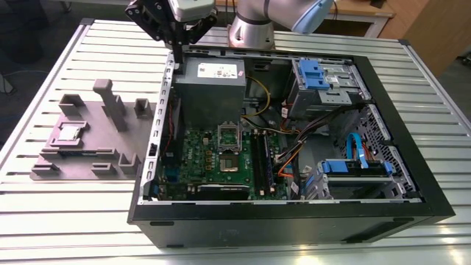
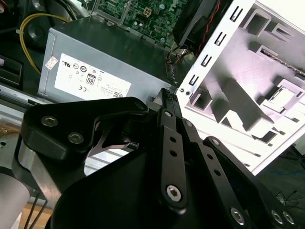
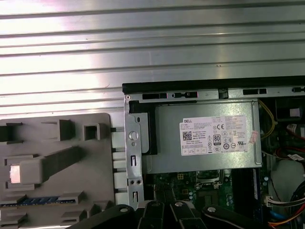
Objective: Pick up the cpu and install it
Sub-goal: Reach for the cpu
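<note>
The cpu (image 1: pixel 71 133), a small shiny square chip, lies flat in a recess of the grey fixture tray (image 1: pixel 110 144) at the exterior view's left, beside the open computer case (image 1: pixel 294 218). It also shows as a bright square in both wrist views (image 3: pixel 14 172) (image 2: pixel 281 97). My black gripper (image 1: pixel 178 51) hangs high over the case's back corner, above the power supply's edge and well apart from the cpu. Its fingers (image 2: pixel 166 95) sit together with nothing between them. The motherboard socket (image 1: pixel 229 163) lies in the middle of the green board.
A grey power supply (image 1: pixel 209 88) with a white label fills the case's back corner. Blue drive bays (image 1: pixel 318 77), cables and a memory stick crowd the case's right half. Upright posts (image 1: pixel 110 102) rise from the fixture tray. Everything rests on a slatted metal table (image 1: pixel 88 221).
</note>
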Robot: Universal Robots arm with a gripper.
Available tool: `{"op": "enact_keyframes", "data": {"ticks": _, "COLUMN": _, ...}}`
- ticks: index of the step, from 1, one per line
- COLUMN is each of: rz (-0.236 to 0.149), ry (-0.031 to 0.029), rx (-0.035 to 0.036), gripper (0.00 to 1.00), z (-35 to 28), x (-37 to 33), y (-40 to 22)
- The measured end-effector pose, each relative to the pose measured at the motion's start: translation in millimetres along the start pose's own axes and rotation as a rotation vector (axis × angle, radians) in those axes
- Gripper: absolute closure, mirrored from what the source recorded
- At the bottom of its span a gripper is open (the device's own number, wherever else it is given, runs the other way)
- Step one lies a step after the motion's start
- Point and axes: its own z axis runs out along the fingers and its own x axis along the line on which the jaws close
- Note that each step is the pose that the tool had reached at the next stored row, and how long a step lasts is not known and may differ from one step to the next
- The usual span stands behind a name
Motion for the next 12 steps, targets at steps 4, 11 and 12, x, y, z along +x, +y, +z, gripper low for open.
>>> {"op": "enact_keyframes", "data": {"ticks": 4, "rz": 0.000, "ry": 0.0000, "rx": 0.0001, "gripper": 0.89, "z": 0.0, "x": 0.8, "y": -0.1}}
{"op": "enact_keyframes", "data": {"ticks": 11, "rz": 0.000, "ry": 0.0000, "rx": 0.0000, "gripper": 0.89, "z": -0.1, "x": 3.1, "y": -0.2}}
{"op": "enact_keyframes", "data": {"ticks": 12, "rz": 0.000, "ry": 0.0000, "rx": 0.0000, "gripper": 0.89, "z": -0.1, "x": 3.3, "y": -0.3}}
